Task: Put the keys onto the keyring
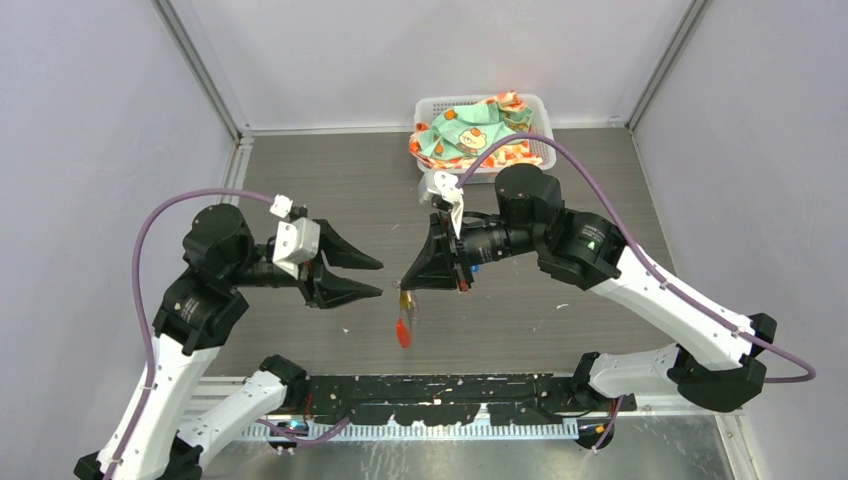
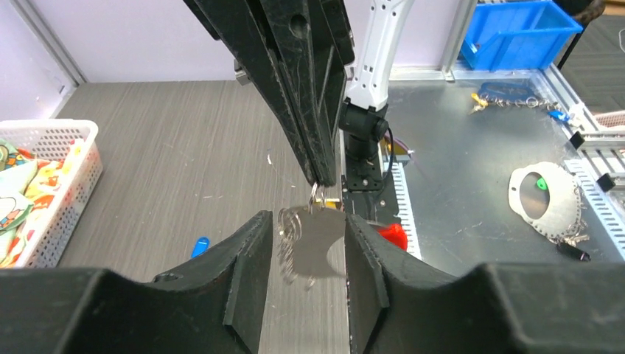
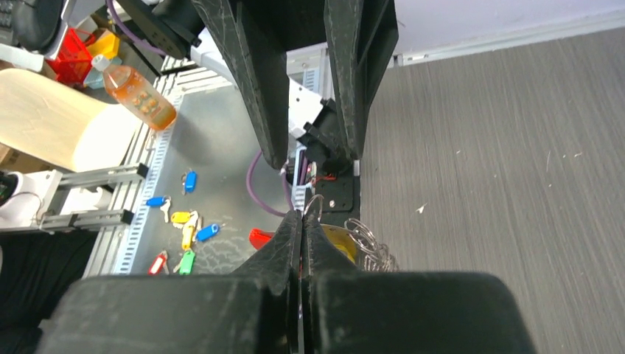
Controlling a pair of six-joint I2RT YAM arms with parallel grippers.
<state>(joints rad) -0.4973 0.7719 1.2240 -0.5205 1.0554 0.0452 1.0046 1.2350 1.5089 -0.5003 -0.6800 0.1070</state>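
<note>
Grey wood-grain tabletop (image 1: pixel 300 170), pale walls (image 1: pixel 90 120) (basket (image 1: pixel 432 104) at back); left hand (image 1: pixel 381 279) apart, right hand (image 1: pixel 404 287) tight on keyring (image 1: pixel 402 330).

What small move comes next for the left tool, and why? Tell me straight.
Probably ease the left tool toward the keyring and narrow its jaws to grip it. The right tool is shut on the keyring, whose red tag hangs free, so the left tool holds nothing. The blue-tagged key lies on the table, seemingly not yet threaded.

A white basket (image 1: pixel 430 108) holding patterned cloth (image 1: pixel 470 135) sits at the table's (image 1: pixel 300 180) far edge.
</note>
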